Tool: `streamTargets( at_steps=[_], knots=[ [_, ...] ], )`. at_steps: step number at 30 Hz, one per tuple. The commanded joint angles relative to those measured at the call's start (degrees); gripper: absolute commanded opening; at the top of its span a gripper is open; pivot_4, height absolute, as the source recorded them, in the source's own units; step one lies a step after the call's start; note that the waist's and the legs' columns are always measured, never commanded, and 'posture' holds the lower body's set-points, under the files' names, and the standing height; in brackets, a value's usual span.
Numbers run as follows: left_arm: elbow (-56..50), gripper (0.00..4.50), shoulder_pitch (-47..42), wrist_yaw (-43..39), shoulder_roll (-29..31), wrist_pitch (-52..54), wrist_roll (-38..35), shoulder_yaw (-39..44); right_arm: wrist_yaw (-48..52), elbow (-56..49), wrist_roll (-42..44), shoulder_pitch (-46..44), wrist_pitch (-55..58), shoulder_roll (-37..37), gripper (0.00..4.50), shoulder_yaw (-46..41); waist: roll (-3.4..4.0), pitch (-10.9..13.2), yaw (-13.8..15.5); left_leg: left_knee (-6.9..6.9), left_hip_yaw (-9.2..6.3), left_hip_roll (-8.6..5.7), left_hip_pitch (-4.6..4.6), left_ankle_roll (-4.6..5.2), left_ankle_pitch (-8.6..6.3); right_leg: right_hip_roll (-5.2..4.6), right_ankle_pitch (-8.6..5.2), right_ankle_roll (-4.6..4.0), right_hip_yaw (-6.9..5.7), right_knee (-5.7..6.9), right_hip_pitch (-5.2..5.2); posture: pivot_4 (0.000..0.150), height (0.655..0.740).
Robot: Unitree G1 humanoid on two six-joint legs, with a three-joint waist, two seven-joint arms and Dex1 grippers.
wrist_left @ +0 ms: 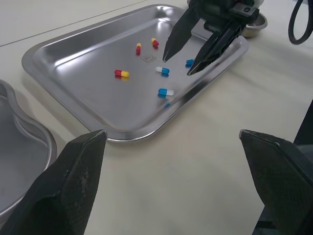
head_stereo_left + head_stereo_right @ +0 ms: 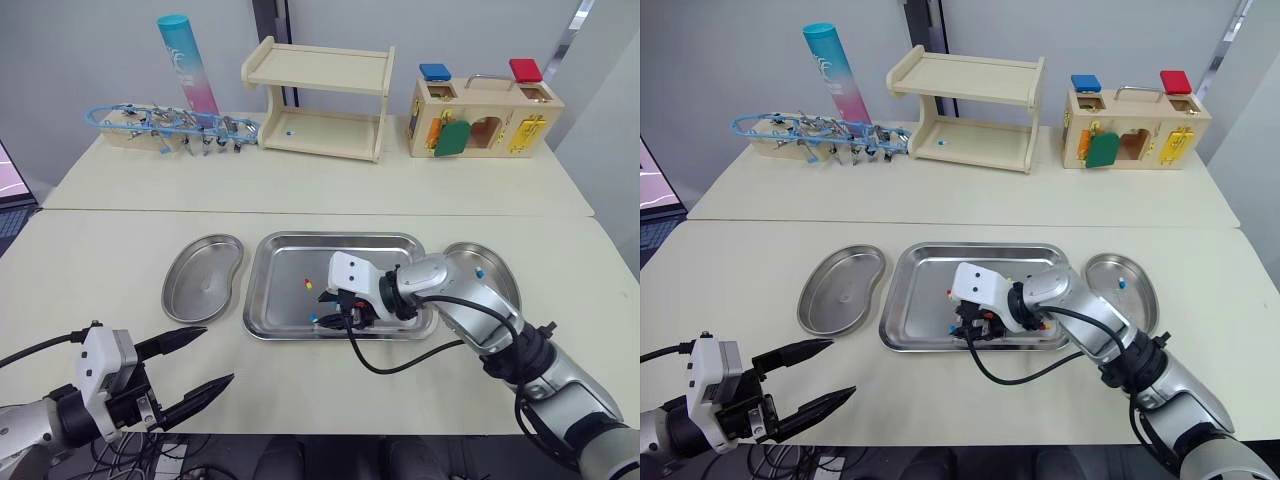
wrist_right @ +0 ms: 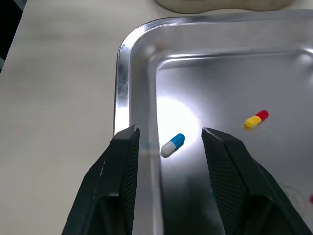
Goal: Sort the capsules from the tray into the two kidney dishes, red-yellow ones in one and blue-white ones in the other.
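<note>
The steel tray (image 2: pixel 340 239) lies mid-table and holds several red-yellow and blue-white capsules. My right gripper (image 3: pixel 169 131) is open, low over the tray's front left corner, its fingers either side of a blue-white capsule (image 3: pixel 172 145) without touching it. A red-yellow capsule (image 3: pixel 256 119) lies just beyond. The left wrist view has more capsules, among them a red-yellow one (image 1: pixel 122 73) and a blue-white one (image 1: pixel 166 92). An empty kidney dish (image 2: pixel 203 275) sits left of the tray. The right kidney dish (image 2: pixel 497 268) holds a blue capsule (image 2: pixel 479 271). My left gripper (image 2: pixel 195 365) hangs open near the front edge, empty.
Along the back of the table stand a wooden shelf (image 2: pixel 325 100), a wooden lock box (image 2: pixel 483 115), a rack of blue-handled instruments (image 2: pixel 170 128) and a teal-pink tube (image 2: pixel 187 60). A black cable (image 2: pixel 400 365) loops from my right wrist over the table's front.
</note>
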Motion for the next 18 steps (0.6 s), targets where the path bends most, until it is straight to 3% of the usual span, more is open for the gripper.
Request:
streamTargets(
  at_steps=[1,18],
  knots=[
    [-1.0,4.50,-0.1,0.0,-0.1,-1.5,0.1,0.0,-1.5,1.6,-1.5,-1.2,-0.6,1.8,2.22,0.1,0.00,0.0,0.0,0.00,0.00,0.00,0.00,0.00,0.00,0.00,0.00,0.00,0.00,0.00,0.00,0.150,0.7400],
    [1.7,4.50,-0.2,-1.0,-0.2,-4.4,1.4,-1.2,-1.7,7.9,-6.2,-1.4,-4.8,5.7,2.22,2.4,0.00,0.0,-0.7,-0.01,-0.01,0.00,0.00,0.00,0.00,0.01,0.00,0.00,0.01,0.02,-0.05,0.150,0.7400]
  ],
)
